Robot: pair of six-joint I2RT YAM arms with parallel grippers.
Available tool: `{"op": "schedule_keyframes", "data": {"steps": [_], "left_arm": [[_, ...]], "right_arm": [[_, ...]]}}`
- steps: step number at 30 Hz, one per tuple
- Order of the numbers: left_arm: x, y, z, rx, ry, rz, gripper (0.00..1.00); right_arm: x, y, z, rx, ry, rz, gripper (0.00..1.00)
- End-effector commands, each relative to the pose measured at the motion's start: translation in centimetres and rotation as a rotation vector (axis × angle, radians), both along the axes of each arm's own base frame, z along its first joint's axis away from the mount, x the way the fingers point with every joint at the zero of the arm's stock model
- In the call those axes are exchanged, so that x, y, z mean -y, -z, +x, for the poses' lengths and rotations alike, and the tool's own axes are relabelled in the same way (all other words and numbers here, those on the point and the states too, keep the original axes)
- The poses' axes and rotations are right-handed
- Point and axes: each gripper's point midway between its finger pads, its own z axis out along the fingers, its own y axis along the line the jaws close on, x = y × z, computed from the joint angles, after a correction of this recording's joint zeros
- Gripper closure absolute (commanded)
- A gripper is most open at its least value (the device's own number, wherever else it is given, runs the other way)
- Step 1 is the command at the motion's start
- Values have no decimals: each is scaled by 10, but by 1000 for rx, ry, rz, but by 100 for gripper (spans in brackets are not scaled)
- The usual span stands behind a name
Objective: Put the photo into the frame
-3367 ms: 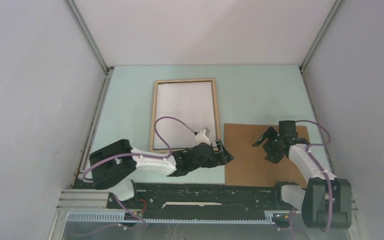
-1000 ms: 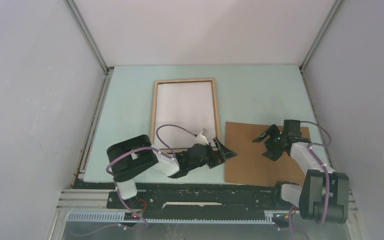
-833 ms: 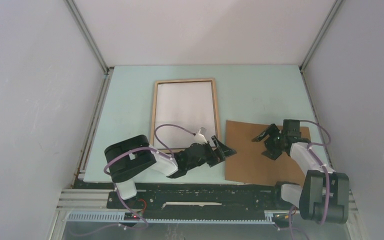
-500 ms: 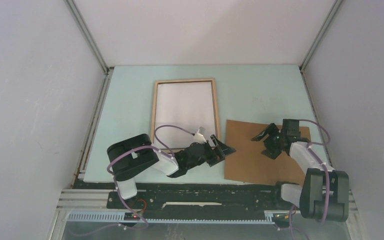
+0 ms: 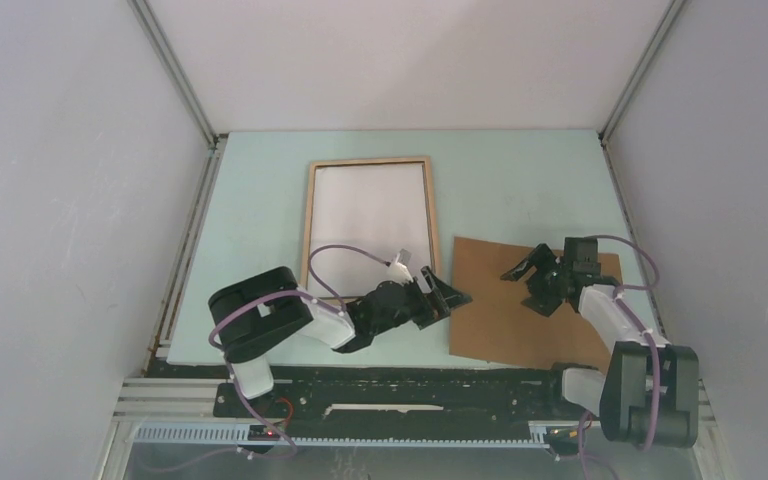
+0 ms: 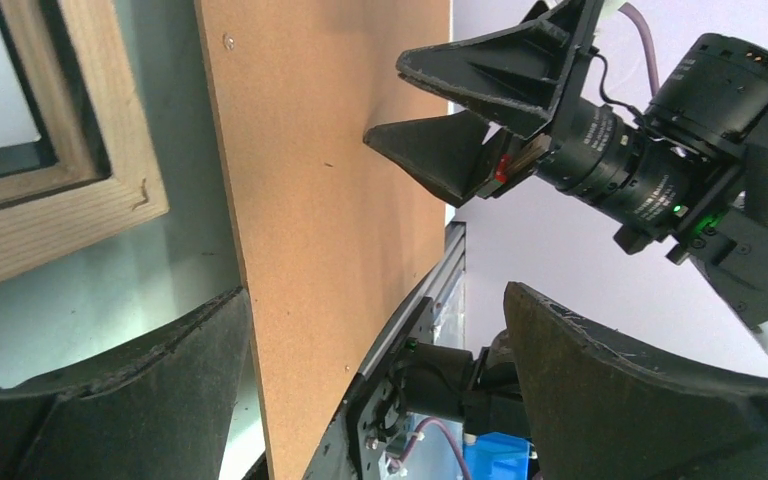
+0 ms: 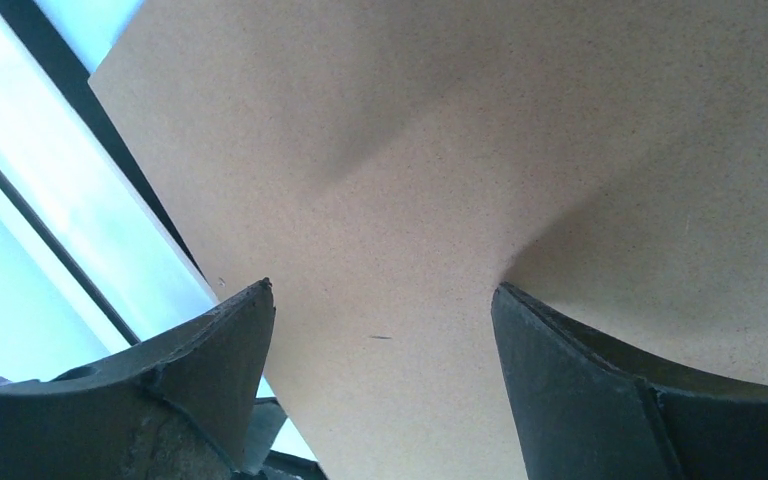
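The left pincer (image 5: 448, 291) hides a near corner of the frame (image 5: 307, 230).

The light-wood rectangular frame (image 5: 368, 160) lies on the pale table (image 5: 520, 190). The flat brown backing board (image 5: 500, 330) lies right of it, nearer.

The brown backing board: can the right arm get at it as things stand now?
Probably yes. The right gripper hangs open directly above the backing board, and nothing lies between them; the board's top looks bare there.
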Motion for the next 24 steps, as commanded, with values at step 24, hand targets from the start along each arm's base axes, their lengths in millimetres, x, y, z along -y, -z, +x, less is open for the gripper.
{"op": "schedule_keyframes", "data": {"steps": [24], "left_arm": [[-45,-101,89,199,-63,-245,72]], "right_arm": [[-40,-20,3,53,-313,-65,8]]}}
